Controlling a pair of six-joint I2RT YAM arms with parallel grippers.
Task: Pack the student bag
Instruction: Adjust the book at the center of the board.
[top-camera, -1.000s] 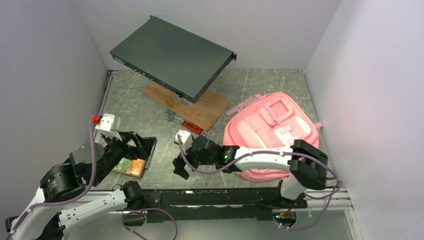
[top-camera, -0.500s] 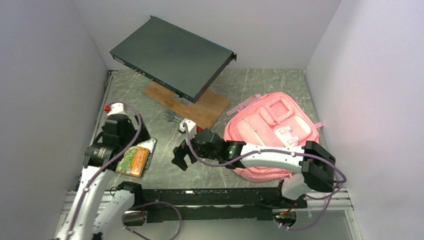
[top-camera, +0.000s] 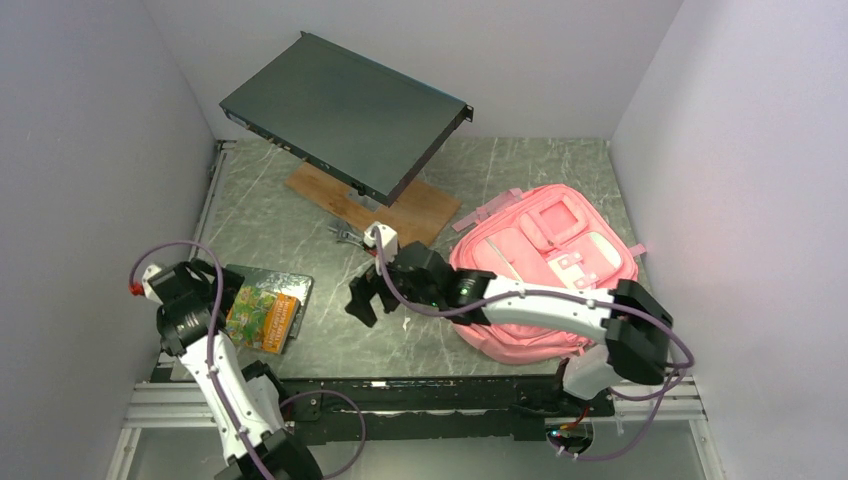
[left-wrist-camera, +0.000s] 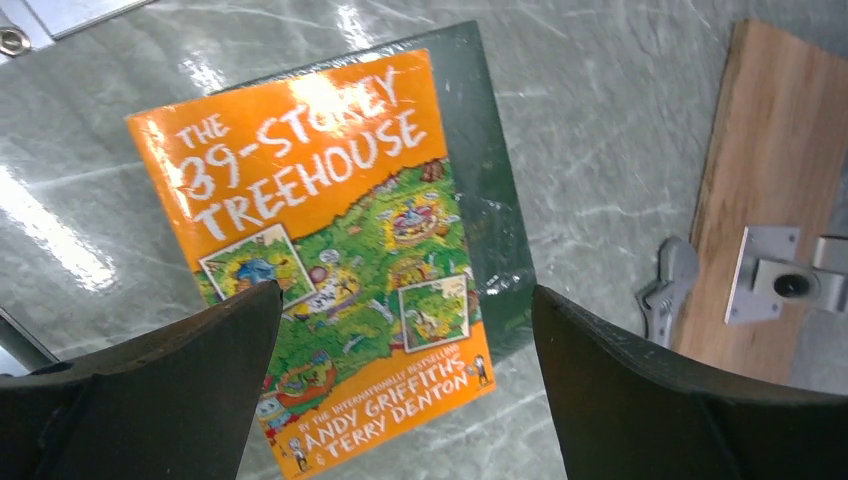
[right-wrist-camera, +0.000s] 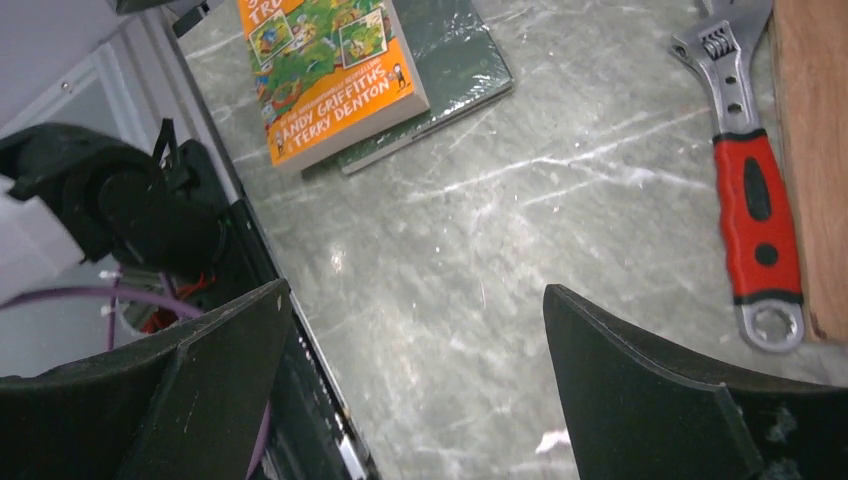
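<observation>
Jaws gape wide and empty on both arms: left gripper (left-wrist-camera: 405, 300) hangs over the orange book (left-wrist-camera: 320, 250), right gripper (top-camera: 362, 303) hovers between it and the backpack (top-camera: 545, 260). That backpack lies flat on the right, well apart from the book. I'd drop low and pinch the book's edge squarely.

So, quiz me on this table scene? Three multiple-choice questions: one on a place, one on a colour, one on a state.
1. Seen from above, the student bag lies: A) right of the wrench; B) left of the orange book; C) on the orange book.
2. The wrench's handle is: A) blue; B) red; C) yellow.
3. The right gripper is: A) open and empty; B) shut on the wrench; C) shut on the orange book.
Answers: 1 A, it fills the right side; 2 B, red grip; 3 A, jaws spread, nothing between.
</observation>
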